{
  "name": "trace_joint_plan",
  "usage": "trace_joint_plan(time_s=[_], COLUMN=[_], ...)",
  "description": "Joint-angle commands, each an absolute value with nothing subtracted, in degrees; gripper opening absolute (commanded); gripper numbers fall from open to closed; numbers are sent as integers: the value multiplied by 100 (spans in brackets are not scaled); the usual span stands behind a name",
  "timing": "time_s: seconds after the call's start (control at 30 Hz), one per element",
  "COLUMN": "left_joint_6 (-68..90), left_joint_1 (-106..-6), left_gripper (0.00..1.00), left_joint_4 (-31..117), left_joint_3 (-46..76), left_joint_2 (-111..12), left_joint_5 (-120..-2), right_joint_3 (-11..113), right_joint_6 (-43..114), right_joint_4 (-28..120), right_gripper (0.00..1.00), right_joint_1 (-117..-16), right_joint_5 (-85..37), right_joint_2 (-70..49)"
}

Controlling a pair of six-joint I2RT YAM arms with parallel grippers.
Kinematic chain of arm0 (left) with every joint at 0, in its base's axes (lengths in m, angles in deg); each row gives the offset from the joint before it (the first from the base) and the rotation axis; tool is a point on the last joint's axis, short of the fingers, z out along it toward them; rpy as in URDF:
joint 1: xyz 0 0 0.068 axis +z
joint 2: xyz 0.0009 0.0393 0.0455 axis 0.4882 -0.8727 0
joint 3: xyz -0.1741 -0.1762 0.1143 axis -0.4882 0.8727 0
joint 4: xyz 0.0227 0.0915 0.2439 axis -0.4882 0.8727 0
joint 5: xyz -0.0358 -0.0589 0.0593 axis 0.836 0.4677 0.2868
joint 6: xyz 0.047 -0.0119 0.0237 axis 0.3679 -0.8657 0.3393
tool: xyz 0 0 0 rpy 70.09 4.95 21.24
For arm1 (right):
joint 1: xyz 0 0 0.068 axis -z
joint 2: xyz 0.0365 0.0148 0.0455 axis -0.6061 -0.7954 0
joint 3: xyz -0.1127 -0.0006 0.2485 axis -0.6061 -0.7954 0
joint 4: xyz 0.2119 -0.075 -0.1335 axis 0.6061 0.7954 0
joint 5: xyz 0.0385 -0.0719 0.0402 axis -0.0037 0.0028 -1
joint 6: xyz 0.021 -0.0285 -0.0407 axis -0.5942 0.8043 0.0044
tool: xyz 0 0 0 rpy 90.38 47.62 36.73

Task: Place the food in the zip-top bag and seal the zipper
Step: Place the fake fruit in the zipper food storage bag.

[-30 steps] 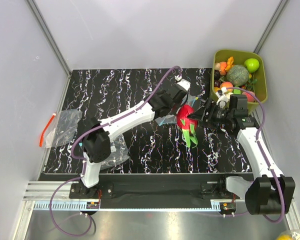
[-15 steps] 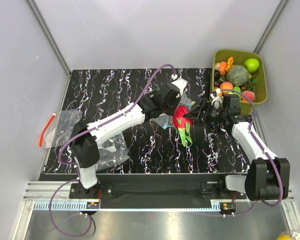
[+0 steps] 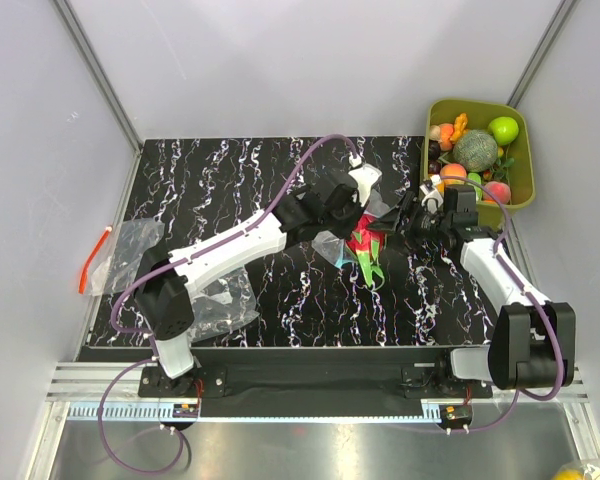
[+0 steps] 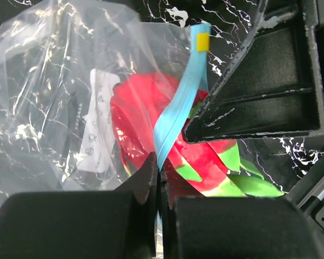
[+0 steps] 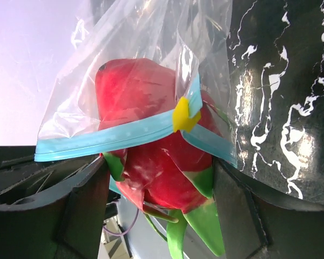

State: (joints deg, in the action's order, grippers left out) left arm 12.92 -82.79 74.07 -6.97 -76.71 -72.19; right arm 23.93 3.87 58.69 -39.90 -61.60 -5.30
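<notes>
The food here is a red toy fruit with green leaves (image 5: 151, 162), gripped on both sides by my right gripper (image 5: 162, 183). Its top half sits inside the mouth of the clear zip-top bag (image 5: 140, 38), and the blue zipper (image 5: 113, 135) crosses its middle. My left gripper (image 4: 159, 164) is shut on the zipper strip (image 4: 178, 108) and holds the bag (image 4: 43, 81) up against the fruit (image 4: 135, 113). From above, the fruit (image 3: 363, 245) hangs between the left gripper (image 3: 352, 215) and the right gripper (image 3: 388, 222) over the middle-right of the table.
An olive-green tub (image 3: 521, 188) full of toy fruits stands at the back right corner, close behind my right arm. Two other clear bags lie at the left, one (image 3: 130, 245) with an orange-red strip (image 3: 92, 260), one (image 3: 225, 305) by the left arm's base.
The right gripper has shifted a little left and toward the back. The fruit has gone deeper into the bag's mouth. Both grips are unchanged.
</notes>
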Motion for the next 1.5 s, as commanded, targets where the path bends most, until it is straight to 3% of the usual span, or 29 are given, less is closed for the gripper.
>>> trace_joint_plan(time_s=[0.0,0.13,0.3,0.33,0.4,0.5,0.53,0.6,0.73,0.83,0.9,1.07,1.47], left_joint_6=[1396,1440,1291,1195,1036,720,589,517,534,526,465,403,218], left_joint_1=[-8337,-8337,-8319,-8302,-8232,-8030,-7898,-7783,-7590,-7511,-7449,-7335,-7168], left_gripper=[0,0,0,0,0,0,0,0,0,0,0,0,0], left_joint_4=[7221,7213,7204,7221,7283,7230,7178,7125,7151,7160,7134,7230,7142], left_joint_3=[-660,-748,-731,-713,-730,-634,-564,-493,-388,-317,-265,-291,-194], left_joint_2=[-7480,-7419,-7349,-7322,-7313,-7270,-7252,-7234,-7217,-7164,-7085,-6979,-6891], left_joint_5=[-6785,-6101,-5309,-5256,-5142,-4939,-4913,-4913,-5070,-5220,-5299,-5501,-5431], right_joint_3=[2951,3066,3075,3092,3136,3268,3338,3408,3706,3865,3971,3770,2302], right_joint_6=[342,493,387,370,405,528,563,659,931,1213,1511,1723,1732], right_joint_4=[5625,5855,5855,5863,5960,6267,6416,6662,7189,7550,7848,8122,7174], right_gripper=[29,31,42,48,70,80,87,89,88,74,60,55,51], right_joint_1=[-4179,-4302,-4302,-4302,-4302,-4302,-4302,-4302,-4302,-4302,-4302,-4311,-4583], right_joint_5=[-6510,-6353,-6159,-6080,-5966,-5737,-5676,-5623,-5395,-5097,-4859,-4463,-4410], right_joint_2=[-445,-533,-560,-534,-437,-270,-226,-121,11,134,222,354,512])
